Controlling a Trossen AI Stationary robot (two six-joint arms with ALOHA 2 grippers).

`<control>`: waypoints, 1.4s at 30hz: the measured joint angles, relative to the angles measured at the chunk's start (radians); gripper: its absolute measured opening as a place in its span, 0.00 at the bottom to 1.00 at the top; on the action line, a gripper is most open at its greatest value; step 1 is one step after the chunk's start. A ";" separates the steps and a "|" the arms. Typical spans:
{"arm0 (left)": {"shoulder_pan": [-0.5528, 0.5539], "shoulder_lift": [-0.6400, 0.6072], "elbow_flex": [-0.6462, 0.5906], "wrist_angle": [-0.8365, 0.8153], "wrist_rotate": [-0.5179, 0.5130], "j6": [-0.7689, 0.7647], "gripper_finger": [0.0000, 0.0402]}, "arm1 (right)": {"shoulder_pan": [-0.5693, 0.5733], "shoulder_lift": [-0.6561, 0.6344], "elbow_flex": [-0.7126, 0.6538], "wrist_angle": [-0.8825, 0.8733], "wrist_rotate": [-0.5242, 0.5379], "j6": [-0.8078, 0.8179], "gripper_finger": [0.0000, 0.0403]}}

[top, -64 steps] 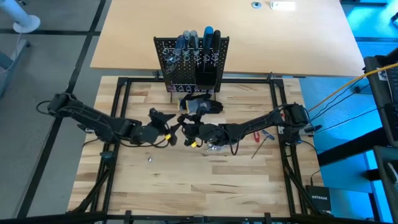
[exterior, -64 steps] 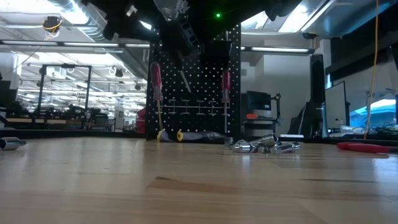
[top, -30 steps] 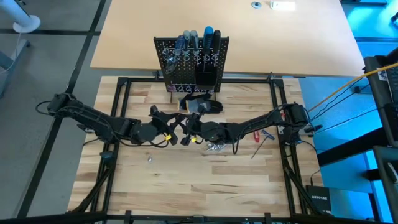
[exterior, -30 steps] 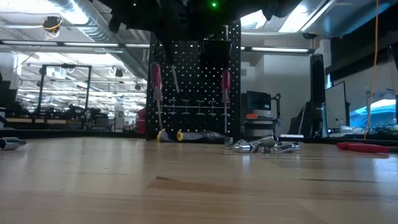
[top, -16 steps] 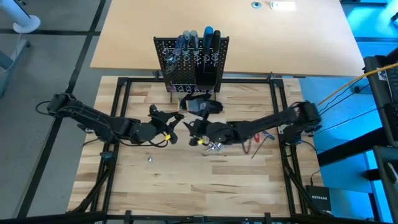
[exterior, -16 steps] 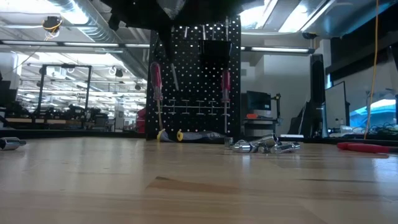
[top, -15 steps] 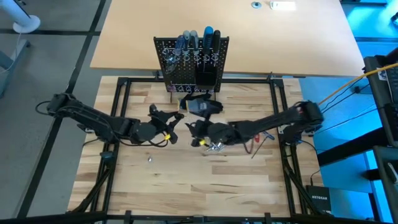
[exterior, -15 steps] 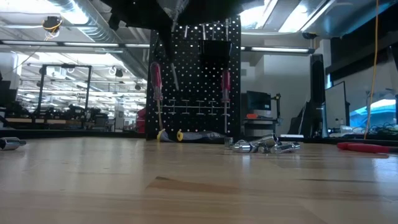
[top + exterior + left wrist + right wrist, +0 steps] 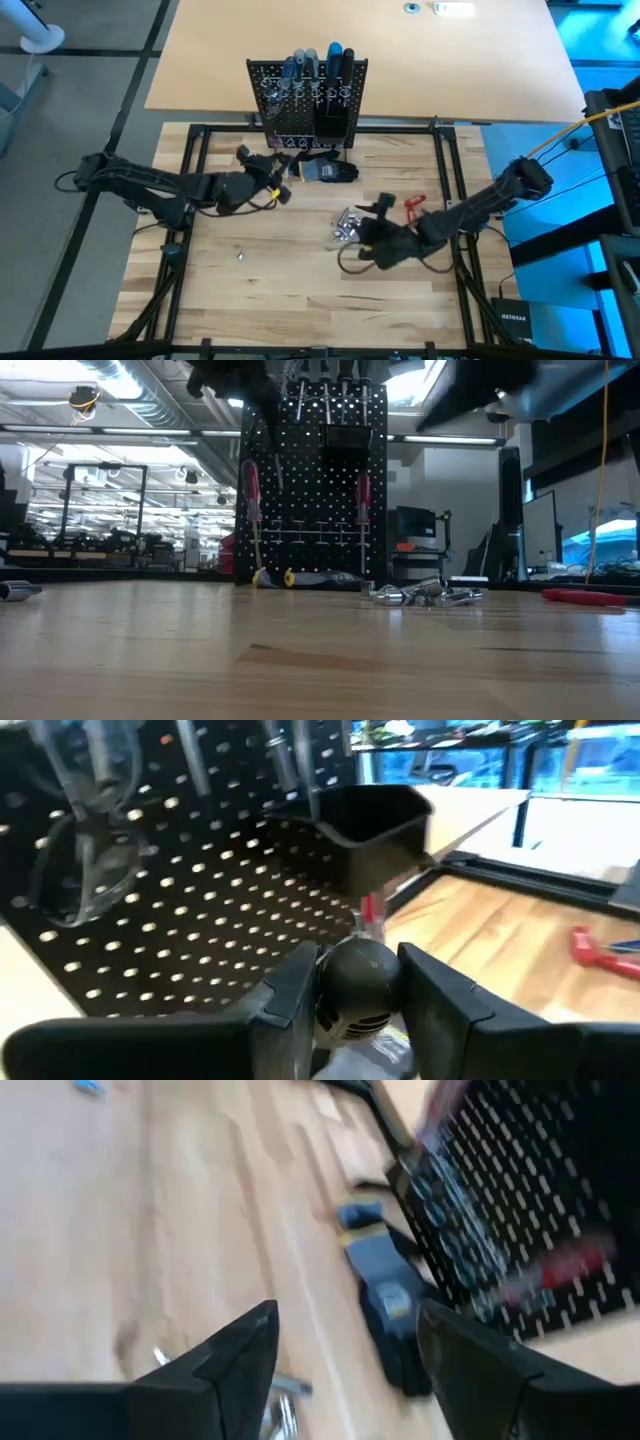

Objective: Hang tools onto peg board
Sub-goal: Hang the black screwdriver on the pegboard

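The peg board [image 9: 308,103] stood at the far edge of the pale wood bench [image 9: 280,290], an open workshop behind it. The left end effector [image 9: 358,982] clamped a dark tool handle [image 9: 358,992] before it; the right end effector [image 9: 345,1342] hung parted near the silver pieces [image 9: 346,227]

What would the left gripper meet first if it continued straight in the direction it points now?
Most likely the peg board. The left gripper, closed on a dark round tool handle, faces the board's perforated panel close ahead, beside the black bin. How far off it is cannot be judged.
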 joint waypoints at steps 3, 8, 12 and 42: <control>0.055 0.000 0.002 0.000 0.008 -0.018 0.26 | 0.043 -0.004 -0.120 0.029 0.106 0.155 0.58; 0.141 0.007 0.002 -0.023 0.095 -0.097 0.26 | 0.064 -0.006 -0.250 0.174 0.207 0.292 0.58; 0.178 0.034 0.002 -0.022 0.097 -0.110 0.26 | 0.062 -0.005 -0.271 0.217 0.208 0.293 0.58; 0.249 0.269 0.256 -0.298 0.026 -0.232 0.27 | 0.063 -0.005 -0.272 0.216 0.182 0.274 0.58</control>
